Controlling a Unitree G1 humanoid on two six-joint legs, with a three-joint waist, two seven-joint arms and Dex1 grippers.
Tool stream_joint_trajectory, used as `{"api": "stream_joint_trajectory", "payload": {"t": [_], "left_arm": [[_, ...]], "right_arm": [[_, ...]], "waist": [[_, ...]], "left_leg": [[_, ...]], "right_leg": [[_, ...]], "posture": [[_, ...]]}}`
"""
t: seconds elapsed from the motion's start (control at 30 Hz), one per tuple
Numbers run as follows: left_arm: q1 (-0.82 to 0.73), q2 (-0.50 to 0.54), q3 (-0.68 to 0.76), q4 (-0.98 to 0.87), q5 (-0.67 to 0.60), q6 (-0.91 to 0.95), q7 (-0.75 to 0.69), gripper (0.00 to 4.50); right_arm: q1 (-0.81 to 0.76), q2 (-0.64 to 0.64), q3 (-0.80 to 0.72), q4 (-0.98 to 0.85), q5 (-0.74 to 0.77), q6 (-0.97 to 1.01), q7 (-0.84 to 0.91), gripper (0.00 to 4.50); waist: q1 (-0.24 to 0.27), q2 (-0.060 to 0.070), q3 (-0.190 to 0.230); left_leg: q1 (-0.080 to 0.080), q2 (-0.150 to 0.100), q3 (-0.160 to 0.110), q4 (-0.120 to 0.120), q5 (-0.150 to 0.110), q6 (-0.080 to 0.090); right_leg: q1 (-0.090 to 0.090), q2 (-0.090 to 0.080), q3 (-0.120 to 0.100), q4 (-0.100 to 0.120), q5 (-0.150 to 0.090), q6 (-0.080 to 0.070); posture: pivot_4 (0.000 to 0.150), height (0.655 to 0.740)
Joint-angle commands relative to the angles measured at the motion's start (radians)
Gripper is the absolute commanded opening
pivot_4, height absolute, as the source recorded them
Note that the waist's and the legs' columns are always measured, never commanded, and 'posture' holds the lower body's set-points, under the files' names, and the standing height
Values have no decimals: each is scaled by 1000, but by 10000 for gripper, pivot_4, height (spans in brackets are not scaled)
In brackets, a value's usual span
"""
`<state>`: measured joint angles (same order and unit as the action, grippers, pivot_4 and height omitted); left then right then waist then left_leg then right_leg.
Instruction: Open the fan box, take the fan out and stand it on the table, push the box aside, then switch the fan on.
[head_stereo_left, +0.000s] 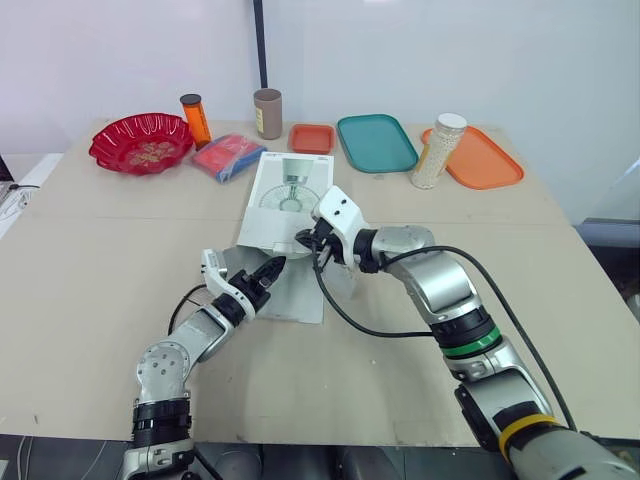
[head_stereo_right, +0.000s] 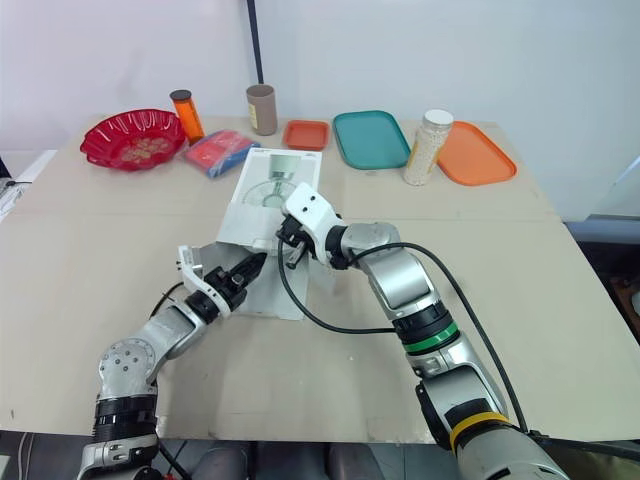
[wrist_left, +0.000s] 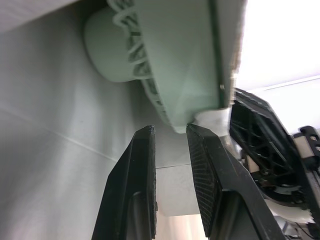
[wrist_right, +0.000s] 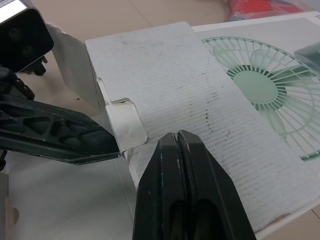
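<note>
The white fan box (head_stereo_left: 290, 195), printed with a fan picture, lies flat mid-table, its near end open and a flap (head_stereo_left: 300, 295) spread on the table. My left gripper (head_stereo_left: 272, 266) reaches into that open end. In the left wrist view its fingers (wrist_left: 145, 165) stand a little apart, open, and the pale green fan (wrist_left: 165, 65) inside the box has its rim just beyond the tips. My right gripper (head_stereo_left: 308, 240) rests on the box's top panel at the near edge. It is shut (wrist_right: 176, 136), with nothing between its fingers.
Along the back stand a red bowl (head_stereo_left: 140, 143), an orange bottle (head_stereo_left: 196, 118), a brown cup (head_stereo_left: 267, 112), a small orange tray (head_stereo_left: 311, 138), a teal tray (head_stereo_left: 375, 142), a jar of white beads (head_stereo_left: 438, 150) and an orange tray (head_stereo_left: 480, 160). A red-and-blue packet (head_stereo_left: 230, 156) lies left of the box.
</note>
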<state>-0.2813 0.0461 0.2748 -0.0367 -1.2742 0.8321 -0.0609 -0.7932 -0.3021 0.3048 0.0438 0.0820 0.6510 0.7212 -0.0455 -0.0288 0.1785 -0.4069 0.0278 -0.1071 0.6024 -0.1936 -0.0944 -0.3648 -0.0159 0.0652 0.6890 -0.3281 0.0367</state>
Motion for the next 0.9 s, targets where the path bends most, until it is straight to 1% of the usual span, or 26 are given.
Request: {"api": "stream_joint_trajectory", "payload": {"t": [0.03,0.33,0.43,0.53,0.77,0.83,0.9], "left_arm": [[-2,-6,20,-42,-18,-26,-36,11059],[-22,-15,18,-31,6,-50,-63,11059],[-24,-21,29,-47,-20,-60,-93,11059],[-39,-28,46,-33,-40,-58,-77,11059],[-48,-29,26,-15,-5,-51,-90,11059],[-42,-23,23,-19,2,-45,-92,14957],[-27,-15,24,-31,-5,-32,-89,19845]], "right_arm": [[9,-1,18,-5,-5,9,10,0],[13,-3,22,-8,-9,7,12,0],[15,-2,24,-10,-12,7,11,0],[17,-1,24,-12,-13,8,11,0],[24,-4,29,-14,-18,1,10,0],[25,-4,29,-17,-17,3,9,0],[27,-5,29,-17,-17,2,8,0]], "waist": [[0,0,0],[0,0,0],[0,0,0],[0,0,0],[0,0,0],[0,0,0],[0,0,0]], "left_leg": [[0,0,0,0,0,0],[0,0,0,0,0,0],[0,0,0,0,0,0],[0,0,0,0,0,0],[0,0,0,0,0,0],[0,0,0,0,0,0],[0,0,0,0,0,0]], "right_leg": [[0,0,0,0,0,0],[0,0,0,0,0,0],[0,0,0,0,0,0],[0,0,0,0,0,0],[0,0,0,-1,0,0],[0,0,0,-1,0,0],[0,0,0,-1,0,0]], "posture": [[1500,7400],[1500,7400],[1500,7400],[1500,7400],[1500,7400],[1500,7400],[1500,7400]]}}
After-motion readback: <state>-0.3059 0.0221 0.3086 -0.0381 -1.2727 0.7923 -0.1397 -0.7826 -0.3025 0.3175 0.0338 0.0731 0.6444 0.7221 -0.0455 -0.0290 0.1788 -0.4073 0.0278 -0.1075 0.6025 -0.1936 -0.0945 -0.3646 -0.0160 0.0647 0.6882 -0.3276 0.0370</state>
